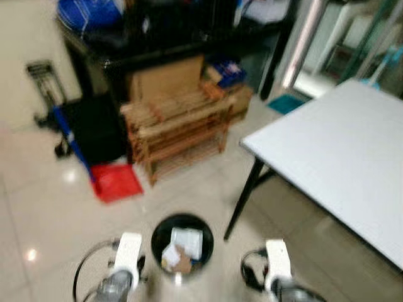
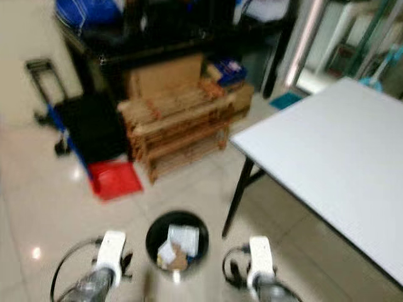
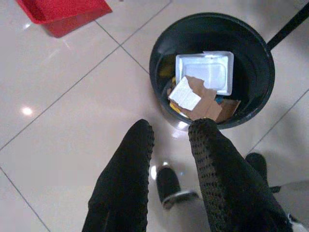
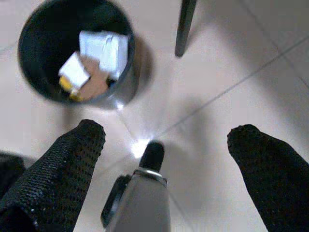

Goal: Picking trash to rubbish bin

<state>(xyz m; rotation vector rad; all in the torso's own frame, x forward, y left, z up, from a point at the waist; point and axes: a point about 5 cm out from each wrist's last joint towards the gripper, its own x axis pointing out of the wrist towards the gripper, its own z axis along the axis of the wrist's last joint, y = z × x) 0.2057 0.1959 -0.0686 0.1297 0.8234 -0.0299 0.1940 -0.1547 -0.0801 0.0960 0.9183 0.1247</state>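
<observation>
Black rubbish bin of trash between red dustpan and table leg; left fingers narrow, right fingers wide.

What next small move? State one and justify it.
Probably turn away to look for more trash. Both grippers, left and right, hang open and empty above the tiled floor, and the black bin between them already holds a white tray, cardboard and paper.
</observation>
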